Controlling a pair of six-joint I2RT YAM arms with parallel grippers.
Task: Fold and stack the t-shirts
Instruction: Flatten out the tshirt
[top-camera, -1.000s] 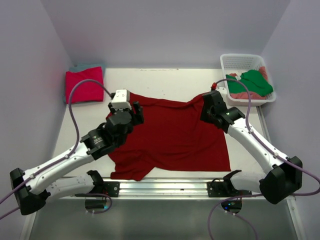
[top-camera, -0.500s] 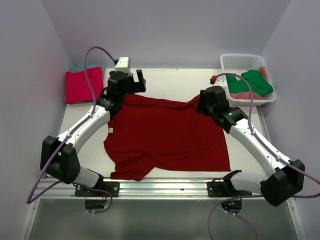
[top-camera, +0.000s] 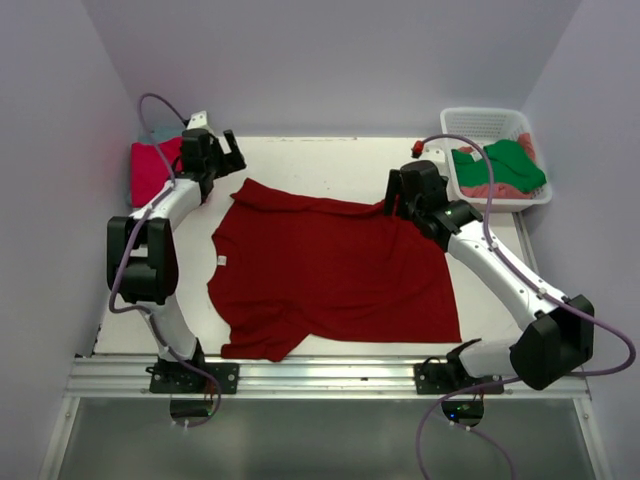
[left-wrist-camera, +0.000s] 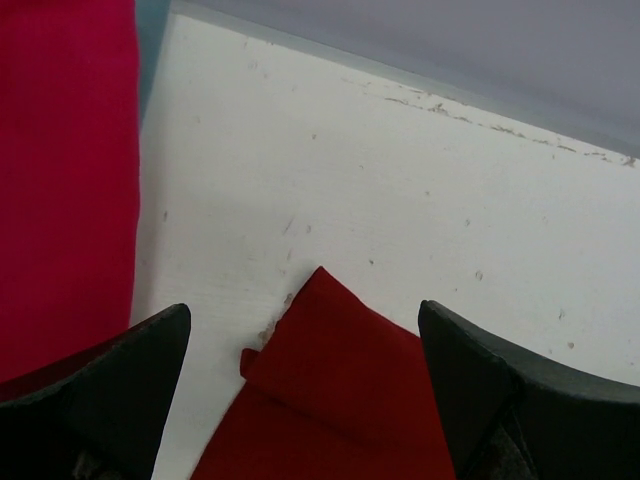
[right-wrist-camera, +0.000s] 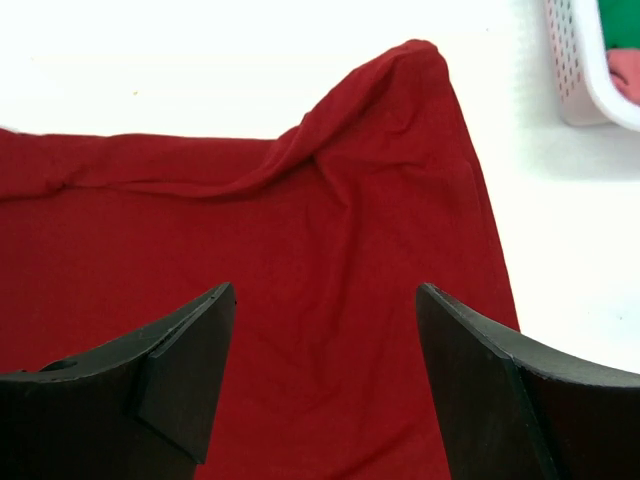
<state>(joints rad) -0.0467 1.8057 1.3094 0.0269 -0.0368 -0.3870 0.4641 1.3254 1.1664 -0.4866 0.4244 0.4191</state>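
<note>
A dark red t-shirt (top-camera: 335, 275) lies spread flat across the middle of the table. My left gripper (top-camera: 215, 155) hangs open just beyond its far left corner (left-wrist-camera: 340, 385), holding nothing between its fingers (left-wrist-camera: 110, 390). My right gripper (top-camera: 403, 192) is open above the shirt's far right corner (right-wrist-camera: 400, 90), its jaws wide apart over the cloth (right-wrist-camera: 330, 200). A folded magenta-pink t-shirt (top-camera: 150, 172) rests on a teal one (top-camera: 152, 134) at the back left. A green t-shirt (top-camera: 505, 165) and a salmon-pink one (top-camera: 482, 190) lie in the basket.
The white lattice basket (top-camera: 480, 122) stands at the back right, its wall (right-wrist-camera: 572, 70) close to my right gripper. Purple-grey walls close in the table at the back and both sides. A metal rail (top-camera: 330, 375) runs along the near edge.
My left arm swung from over the shirt's left side to the back left corner and opened fully. My right gripper opened over the far right corner and drew back a little.
</note>
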